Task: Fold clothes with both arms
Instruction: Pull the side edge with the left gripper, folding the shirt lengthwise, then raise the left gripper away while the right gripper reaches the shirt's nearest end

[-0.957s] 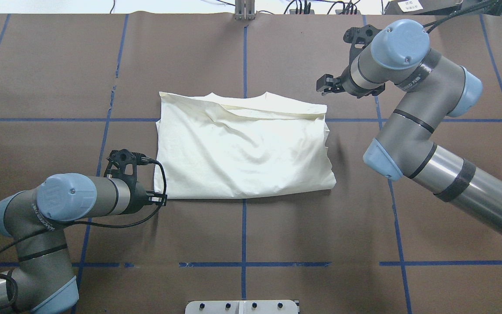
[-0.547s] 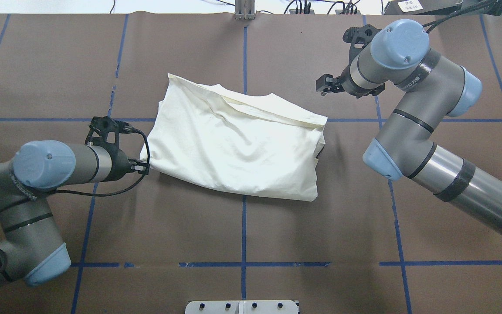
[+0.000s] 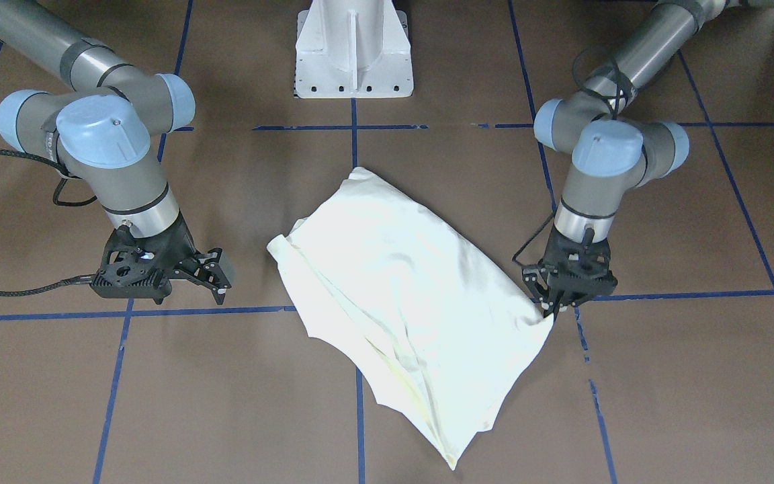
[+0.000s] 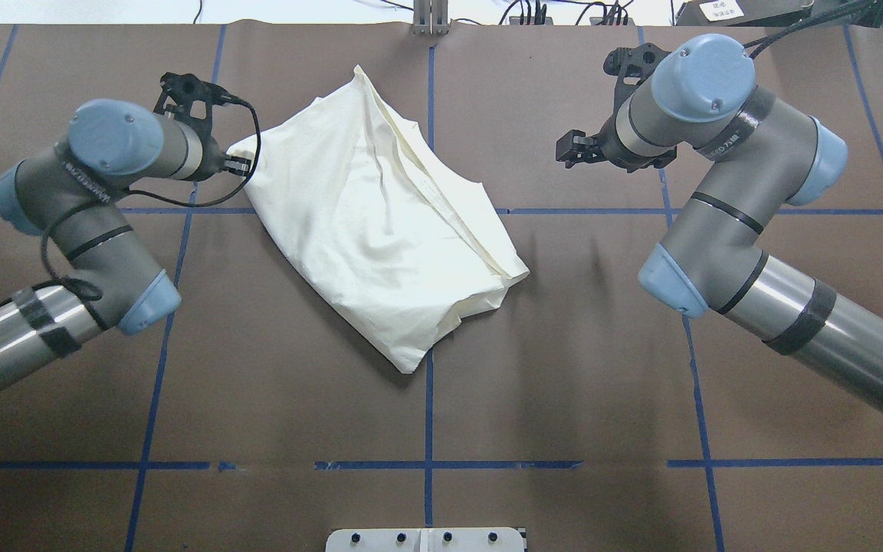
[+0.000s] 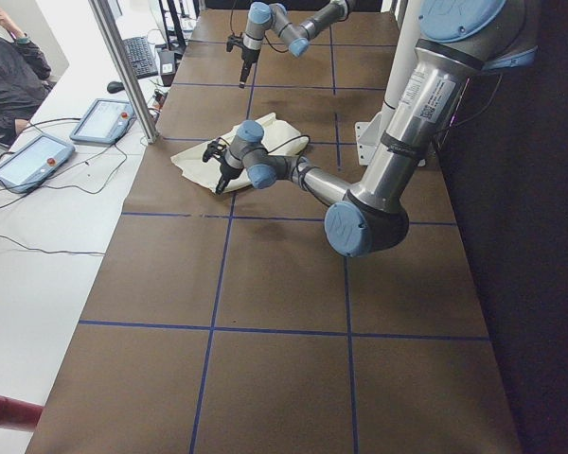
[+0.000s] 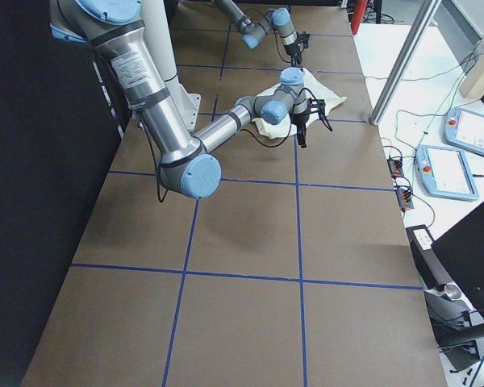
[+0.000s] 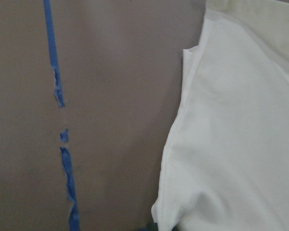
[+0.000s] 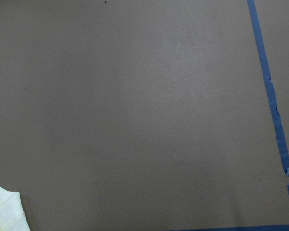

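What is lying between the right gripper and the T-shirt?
Nothing: only bare brown table cover between the right gripper and the T-shirt, as the overhead view shows.

The left gripper [image 3: 554, 306] has its jaws' tips hidden where they meet the shirt [image 3: 400, 296] corner. The left wrist view cuts the shirt off at right and bottom.

Folded cream T-shirt [image 4: 380, 230] lies diagonally, corner pinched by left end effector [image 4: 242, 165].
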### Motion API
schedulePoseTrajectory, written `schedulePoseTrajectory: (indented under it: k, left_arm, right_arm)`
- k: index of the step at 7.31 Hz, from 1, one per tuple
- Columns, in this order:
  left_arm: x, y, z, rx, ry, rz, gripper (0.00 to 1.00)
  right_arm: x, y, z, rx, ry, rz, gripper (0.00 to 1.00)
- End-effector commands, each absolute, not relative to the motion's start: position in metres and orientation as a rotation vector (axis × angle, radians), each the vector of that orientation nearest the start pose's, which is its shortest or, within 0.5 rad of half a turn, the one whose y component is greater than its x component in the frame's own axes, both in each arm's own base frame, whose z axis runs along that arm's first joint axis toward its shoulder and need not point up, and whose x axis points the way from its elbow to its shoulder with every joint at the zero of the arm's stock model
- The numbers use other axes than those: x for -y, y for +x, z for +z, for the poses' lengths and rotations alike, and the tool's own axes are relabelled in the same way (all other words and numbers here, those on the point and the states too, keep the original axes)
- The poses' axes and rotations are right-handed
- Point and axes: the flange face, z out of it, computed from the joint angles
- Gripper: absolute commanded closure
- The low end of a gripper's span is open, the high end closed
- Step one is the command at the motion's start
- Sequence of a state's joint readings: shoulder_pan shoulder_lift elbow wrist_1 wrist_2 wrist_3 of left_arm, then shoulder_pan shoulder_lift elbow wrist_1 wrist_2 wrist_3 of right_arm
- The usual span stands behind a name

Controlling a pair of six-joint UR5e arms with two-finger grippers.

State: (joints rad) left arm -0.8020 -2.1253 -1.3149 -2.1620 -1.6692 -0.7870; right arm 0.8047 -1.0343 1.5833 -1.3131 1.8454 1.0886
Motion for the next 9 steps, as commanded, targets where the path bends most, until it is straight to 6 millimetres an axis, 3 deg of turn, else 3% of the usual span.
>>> schedulePoseTrajectory:
  k: [1,2,4,5,6,7,8,9]
  left_arm:
    - [0.712,0.461,0.362,-0.567,0.594,-0.028,1.0]
    - [0.733,0.476,0.359,-0.578,0.623,-0.036,1.0]
    - [0.744,0.457,0.362,-0.599,0.656,-0.051,1.0]
    - [0.739,0.443,0.369,-0.621,0.686,-0.036,0.01]
    - [0.733,0.413,0.359,-0.696,0.687,0.004,0.0]
    - [0.72,0.383,0.371,-0.78,0.645,0.062,0.0]
    - [0.704,0.372,0.376,-0.799,0.656,0.068,0.0]
    - [0.7,0.37,0.38,-0.8,0.656,0.068,0.0]
  right_arm:
    - [0.572,-0.4,0.317,0.799,0.275,0.198,0.0]
    - [0.571,-0.397,0.313,0.805,0.281,0.198,0.0]
    - [0.564,-0.403,0.305,0.82,0.281,0.199,0.0]
    - [0.56,-0.413,0.298,0.828,0.283,0.188,0.0]
    - [0.551,-0.429,0.29,0.842,0.272,0.191,0.0]
    - [0.55,-0.451,0.264,0.868,0.267,0.22,0.0]
    - [0.547,-0.481,0.242,0.876,0.267,0.243,0.02]
    - [0.531,-0.506,0.221,0.865,0.322,0.217,0.1]
